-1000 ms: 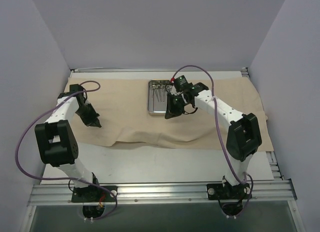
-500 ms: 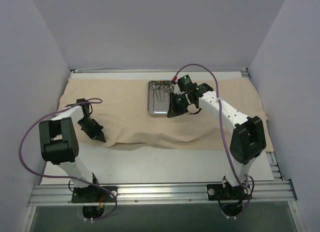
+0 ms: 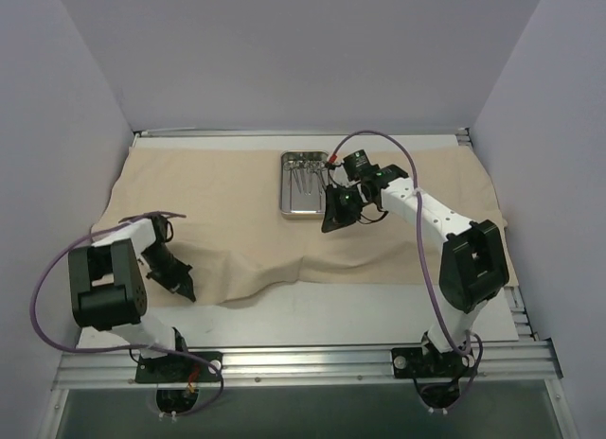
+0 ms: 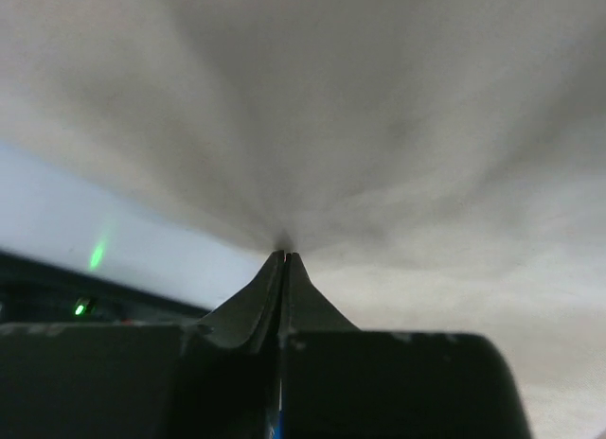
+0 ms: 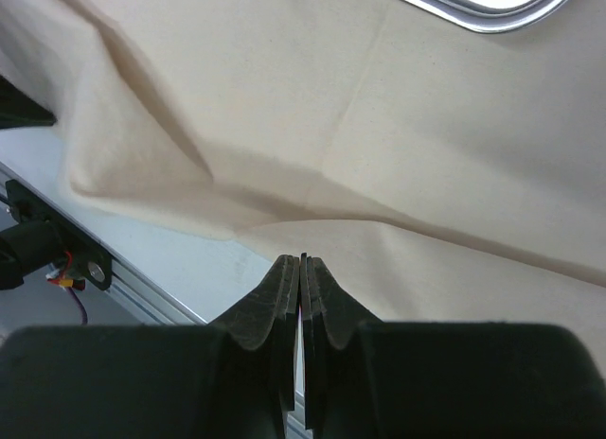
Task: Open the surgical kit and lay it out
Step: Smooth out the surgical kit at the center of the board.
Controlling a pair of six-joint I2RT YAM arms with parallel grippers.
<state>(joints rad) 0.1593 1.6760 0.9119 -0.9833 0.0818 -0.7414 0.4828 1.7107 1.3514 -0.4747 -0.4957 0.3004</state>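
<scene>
The beige cloth wrap (image 3: 237, 202) lies spread across the table, with the steel tray (image 3: 301, 201) on it at the back centre. Thin silver instruments (image 3: 303, 169) lie in the tray's far end. My left gripper (image 3: 183, 289) is low at the near left, shut on the cloth's near-left edge. In the left wrist view the cloth (image 4: 379, 127) fans out from the pinched tips (image 4: 284, 254). My right gripper (image 3: 329, 221) hangs shut just off the tray's near right corner. In the right wrist view it (image 5: 302, 259) sits above the cloth (image 5: 284, 108), with the tray rim (image 5: 473, 18) at the top.
A strip of bare white tabletop (image 3: 331, 311) runs between the cloth's near edge and the aluminium rail (image 3: 303, 359) that carries both arm bases. Grey walls close in the left, back and right. Purple cables loop off both arms.
My left gripper has drawn back toward the near edge, dragging the cloth's near-left corner with it. The right gripper has shifted slightly nearer and stays shut.
</scene>
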